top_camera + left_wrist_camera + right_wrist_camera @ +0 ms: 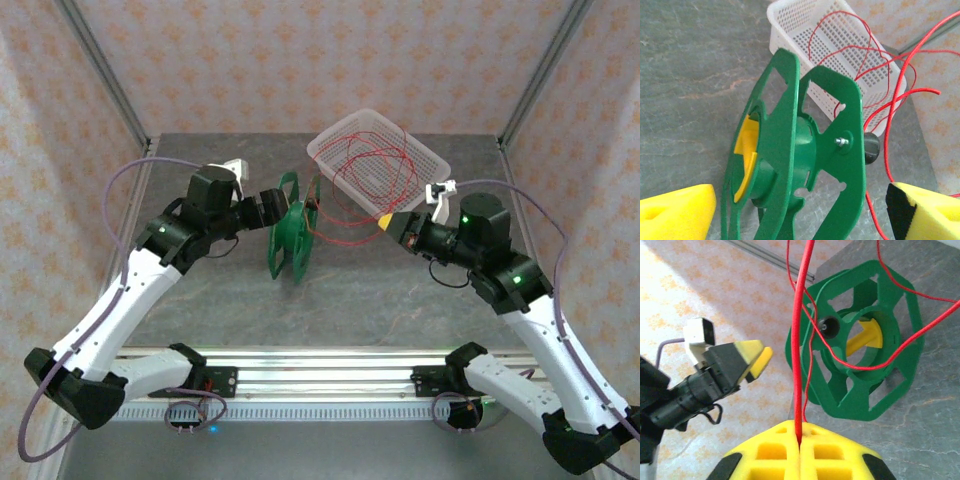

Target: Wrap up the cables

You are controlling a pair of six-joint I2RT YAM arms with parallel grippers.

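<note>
A thin red cable (352,150) lies in loose loops in a white basket (437,160) and trails toward an upright green reel (296,228). My right gripper (391,222) is shut on the cable (801,340), which curves loosely from between its yellow pads (775,455) toward the reel (860,347). My left gripper (276,210) is open at the reel's left side. Its yellow fingertips (675,215) stand wide apart with the reel (790,150) just ahead of them, apart from it. Red strands (900,75) pass the reel's black knob (871,148).
The white basket (790,20) sits tilted at the back right, close behind the reel. Grey-purple arm cords (130,175) arc along both sides. Patterned walls close in the grey table (350,300); a metal rail (320,365) runs along the near edge.
</note>
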